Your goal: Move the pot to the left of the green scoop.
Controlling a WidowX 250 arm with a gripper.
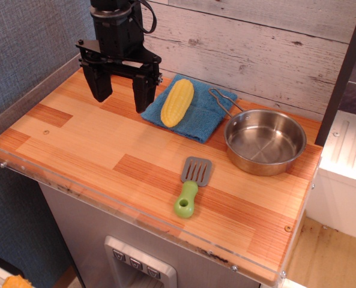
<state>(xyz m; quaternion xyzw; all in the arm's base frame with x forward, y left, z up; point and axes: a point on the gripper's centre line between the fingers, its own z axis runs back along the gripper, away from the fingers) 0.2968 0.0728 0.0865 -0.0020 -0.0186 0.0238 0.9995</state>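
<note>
— Pot [265, 141] position?
— Near the counter's [75, 150] right edge, toward the back; wire handle lies over the blue cloth [199, 114].
— Green scoop [191, 187]?
— Just left of the pot, nearer the front edge, apparently not touching.
— Gripper [122, 88]?
— Back-left corner, fingers spread wide, holding nothing. Corn cob [177, 102] on the cloth beside it.
</note>
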